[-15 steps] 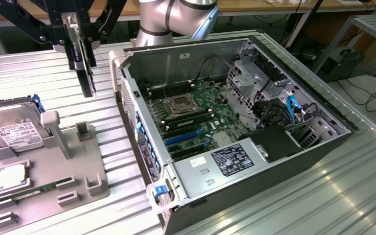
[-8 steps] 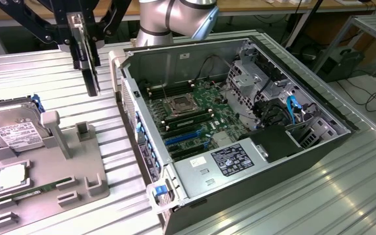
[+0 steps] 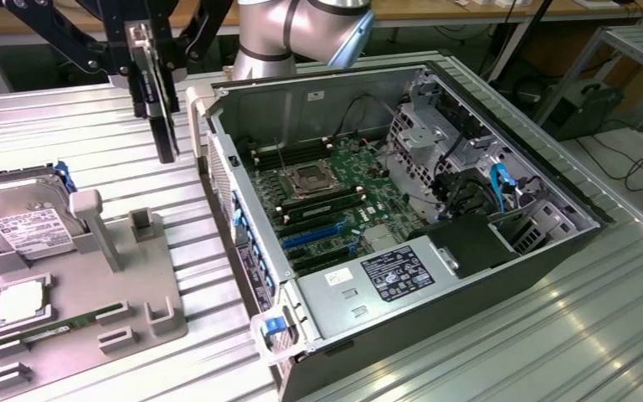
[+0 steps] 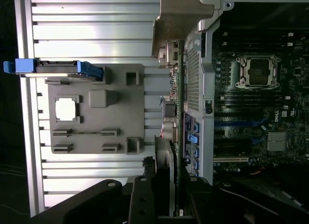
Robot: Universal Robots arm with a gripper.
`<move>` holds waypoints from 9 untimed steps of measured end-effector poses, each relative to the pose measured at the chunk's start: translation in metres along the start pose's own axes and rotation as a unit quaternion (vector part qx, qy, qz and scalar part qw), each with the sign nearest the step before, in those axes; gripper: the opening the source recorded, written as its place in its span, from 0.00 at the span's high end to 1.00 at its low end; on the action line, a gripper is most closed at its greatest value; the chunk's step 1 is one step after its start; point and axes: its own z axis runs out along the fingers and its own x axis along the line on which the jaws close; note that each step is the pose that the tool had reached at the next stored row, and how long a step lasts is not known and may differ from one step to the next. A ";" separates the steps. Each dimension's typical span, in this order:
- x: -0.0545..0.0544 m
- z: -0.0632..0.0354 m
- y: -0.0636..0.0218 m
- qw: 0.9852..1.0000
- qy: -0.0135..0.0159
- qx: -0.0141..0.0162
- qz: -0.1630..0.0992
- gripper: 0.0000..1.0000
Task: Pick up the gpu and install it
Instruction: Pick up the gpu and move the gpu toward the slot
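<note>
The gpu [image 3: 163,126] hangs upright and edge-on above the ribbed table, just off the open computer case [image 3: 545,251] toward the exterior view's left. My gripper [image 3: 145,59] is shut on its top edge. From the wrist, the gpu [image 4: 173,151] runs away from my gripper [image 4: 169,190] as a thin edge-on strip, with a dark finger [image 4: 141,200] on each side. Its far end lies alongside the case's outer wall [image 4: 193,79]. Inside the case, the motherboard [image 3: 338,188] lies exposed with blue card slots [image 3: 311,239].
A grey parts fixture [image 3: 120,301] lies at the exterior view's left, holding a hard drive [image 3: 26,222], a square processor [image 3: 20,303] and a green memory stick [image 3: 64,328]. Cables and a drive cage [image 3: 455,159] crowd the case's far side. The power supply [image 3: 394,272] fills its near corner.
</note>
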 end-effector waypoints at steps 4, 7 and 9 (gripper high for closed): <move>-0.003 0.0001 0.0000 1.000 0.000 0.000 0.000 0.72; -0.006 0.0001 0.0001 1.000 0.000 0.000 0.000 0.72; -0.007 0.0002 0.0001 1.000 0.000 0.000 0.000 0.72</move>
